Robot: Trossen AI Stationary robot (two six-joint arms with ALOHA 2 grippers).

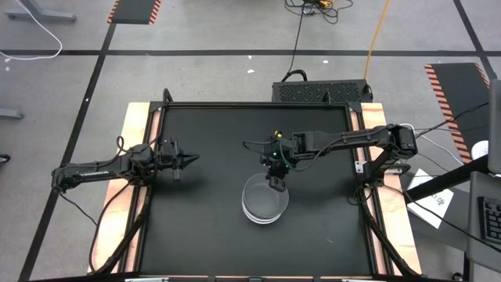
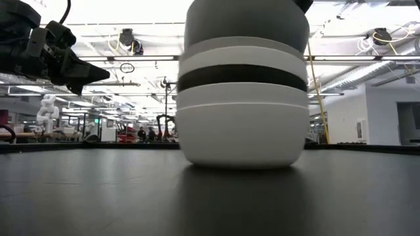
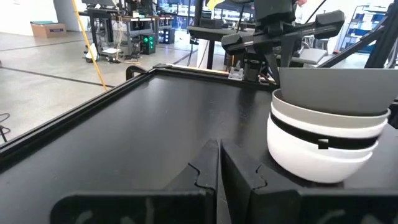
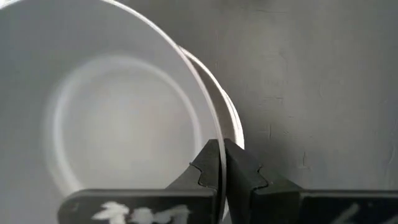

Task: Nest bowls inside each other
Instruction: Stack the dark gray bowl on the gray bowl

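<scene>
Right hand (image 1: pixel 277 186) pinched tight on the top grey bowl's (image 2: pixel 246 23) rim, bowls (image 1: pixel 264 200) nested in one stack on the counter (image 1: pixel 203 227); left hand (image 1: pixel 190 159) closed, empty, well apart.

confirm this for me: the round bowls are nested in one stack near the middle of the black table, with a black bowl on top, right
Not quite. The top bowl of the stack of round bowls on the black table is grey; the black bowl shows only as a band lower down, as the low view shows.

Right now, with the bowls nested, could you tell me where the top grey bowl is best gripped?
Probably by its rim: the grey bowl sits upright atop the stack, mouth open upward, walls sunk in the bowl below. Come from above, one finger inside, one outside.
</scene>
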